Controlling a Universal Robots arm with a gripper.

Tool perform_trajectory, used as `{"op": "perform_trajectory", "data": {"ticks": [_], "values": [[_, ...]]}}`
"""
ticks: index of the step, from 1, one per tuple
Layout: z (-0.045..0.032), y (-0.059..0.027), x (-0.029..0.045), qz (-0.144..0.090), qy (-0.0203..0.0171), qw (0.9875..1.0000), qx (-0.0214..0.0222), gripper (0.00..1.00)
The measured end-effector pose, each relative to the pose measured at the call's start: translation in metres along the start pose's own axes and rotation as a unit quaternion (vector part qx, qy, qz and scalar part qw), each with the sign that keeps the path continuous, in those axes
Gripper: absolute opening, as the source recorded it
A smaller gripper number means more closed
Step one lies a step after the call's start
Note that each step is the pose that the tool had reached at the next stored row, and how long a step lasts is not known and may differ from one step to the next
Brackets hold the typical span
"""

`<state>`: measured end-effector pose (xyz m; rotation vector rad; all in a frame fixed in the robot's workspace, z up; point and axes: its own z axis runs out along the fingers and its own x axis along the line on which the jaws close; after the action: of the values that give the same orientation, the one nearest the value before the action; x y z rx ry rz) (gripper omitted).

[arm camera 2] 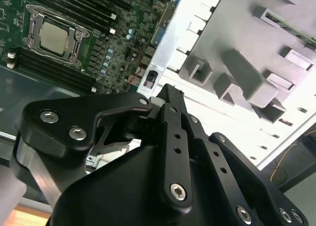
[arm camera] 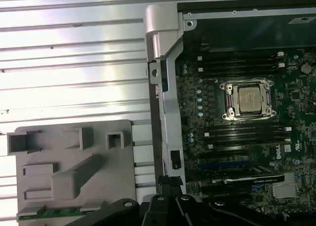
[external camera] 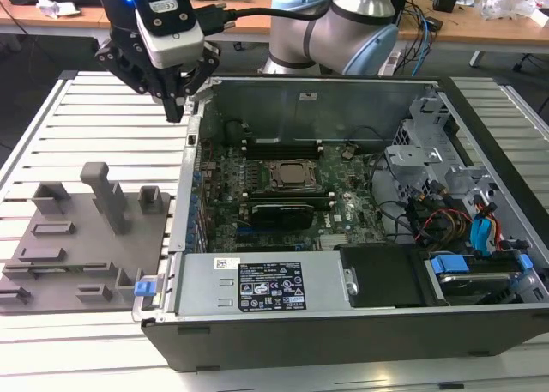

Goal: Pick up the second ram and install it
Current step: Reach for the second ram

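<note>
The fingers (arm camera 2: 170, 127) look clenched, tip against tip, with nothing between them. The gripper (external camera: 177, 109) hangs in the upper left of the exterior view, over the side wall of the open computer case (external camera: 184, 195) and clear of everything under it. The second ram (arm camera: 49, 212) is not in its grasp. It shows as a thin green strip lying in a slot of the grey tray (arm camera: 123, 186), in the lower left corner of the first wrist view, apart from the gripper. I'd judge that stick to be light and stiff, but delicate. The chips and the contact edge want no squeezing, so the sound hold is across its two flat faces near the middle of its length, with the contact edge left free. The tray sits on the slatted table (external camera: 86, 109) just beside the case, at the left of the exterior view. It carries several raised holders and shallow pockets, and apart from that green strip the pockets I can make out look bare. Inside the case, in the middle of the exterior view, the motherboard lies flat with the CPU socket (external camera: 292, 176) at its centre. Long black memory slots (arm camera: 242, 67) run on both sides of the socket. I cannot tell whether any slot has a stick in it. The wide black-shrouded card (external camera: 279, 212) sits just below the socket in the frame, and a bundle of cables and drive bays fills the right end.
</note>
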<state>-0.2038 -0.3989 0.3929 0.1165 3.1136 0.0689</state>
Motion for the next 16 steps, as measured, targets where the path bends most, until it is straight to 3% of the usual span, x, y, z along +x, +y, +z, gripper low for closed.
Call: {"op": "perform_trajectory", "data": {"ticks": [16], "values": [[-0.0003, -0.0028, 0.0375, 0.000, 0.0000, 1.0000, 0.0000, 0.11]]}}
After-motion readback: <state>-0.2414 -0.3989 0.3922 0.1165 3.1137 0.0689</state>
